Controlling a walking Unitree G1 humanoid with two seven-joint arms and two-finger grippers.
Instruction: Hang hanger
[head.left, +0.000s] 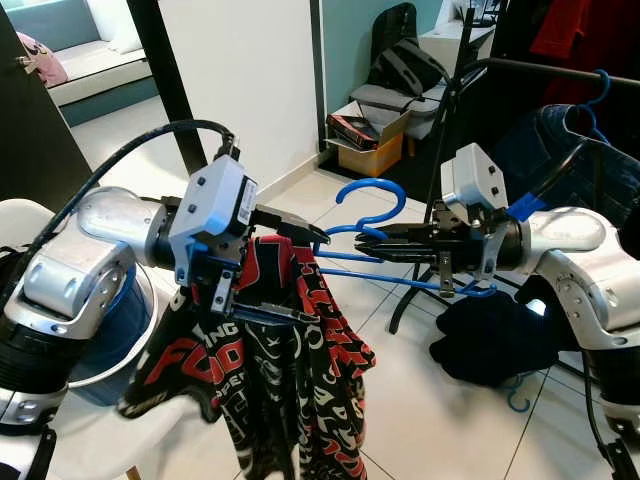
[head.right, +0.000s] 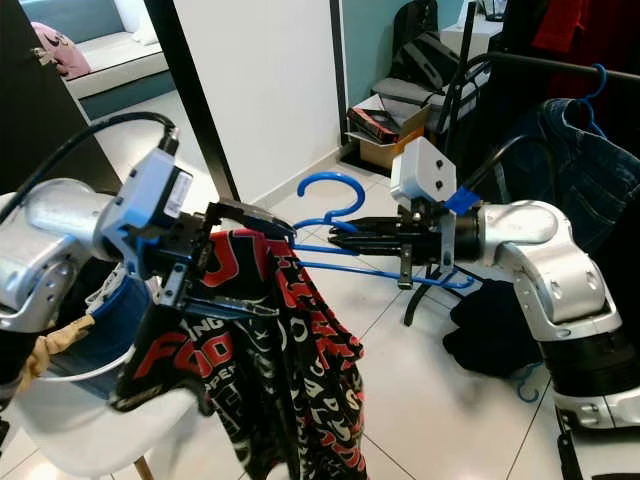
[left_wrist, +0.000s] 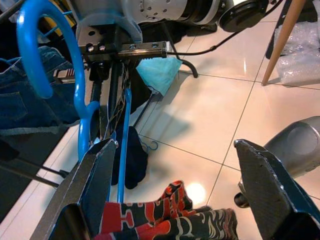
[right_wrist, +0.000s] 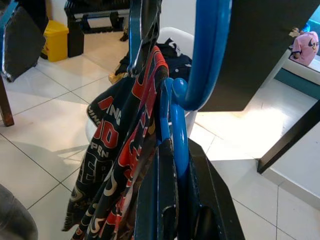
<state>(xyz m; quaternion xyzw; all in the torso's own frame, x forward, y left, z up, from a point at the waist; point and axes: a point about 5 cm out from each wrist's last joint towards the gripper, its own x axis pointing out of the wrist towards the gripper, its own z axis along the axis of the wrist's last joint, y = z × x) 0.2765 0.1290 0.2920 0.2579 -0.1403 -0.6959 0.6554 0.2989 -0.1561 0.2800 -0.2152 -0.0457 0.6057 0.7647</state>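
Note:
A blue plastic hanger (head.left: 368, 203) carries a black, red and white printed shirt (head.left: 300, 370), held in the air between my two arms. My right gripper (head.left: 365, 240) is shut on the hanger just below its hook; the right wrist view shows the blue hanger (right_wrist: 176, 125) clamped between the fingers. My left gripper (head.left: 305, 275) is open, one finger above and one below the shirt's shoulder. In the left wrist view its fingers (left_wrist: 95, 180) stand wide apart over the shirt (left_wrist: 170, 220). A black clothes rail (head.left: 545, 68) runs at the upper right.
On the rail hang a denim garment (head.left: 560, 140) and another blue hook (head.left: 600, 85). A dark garment (head.left: 490, 335) lies on the tiles by the rack's foot. A white chair (head.left: 90, 440) stands at the lower left, and a cardboard box (head.left: 370, 152) by the far wall.

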